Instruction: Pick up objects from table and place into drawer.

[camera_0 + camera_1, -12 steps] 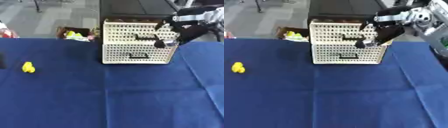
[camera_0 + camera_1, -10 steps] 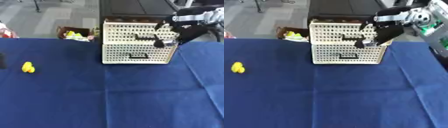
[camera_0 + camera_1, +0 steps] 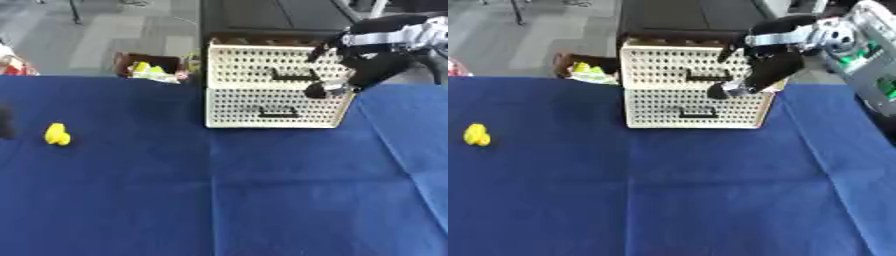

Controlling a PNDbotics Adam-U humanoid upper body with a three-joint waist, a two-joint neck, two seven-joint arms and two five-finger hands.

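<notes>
1. Your right hand point(image 3: 763, 67) comes in from the upper right and sits against the front right part of the drawer unit, level with the upper drawer. Its fingers curl downward, with one fingertip near the upper drawer handle; you cannot tell from these views whether it actually grips anything.
2. Blue cloth covers the surface point(image 3: 262, 200), with creases running across it.
3. At the far edge of the surface stands the white perforated drawer unit point(image 3: 262, 107), two drawers stacked, both fronts appearing flush with the frame.
4. Each drawer carries a dark handle: the upper drawer handle point(image 3: 293, 77) lies just left of your hand, the lower drawer handle point(image 3: 276, 114) below it.
5. Behind the surface, on the floor to the left of the unit, sits a brown box point(image 3: 149, 67) with yellow and pale items inside.
6. Well apart on the left of the cloth lies the small yellow object point(image 3: 57, 134), alone and untouched.
</notes>
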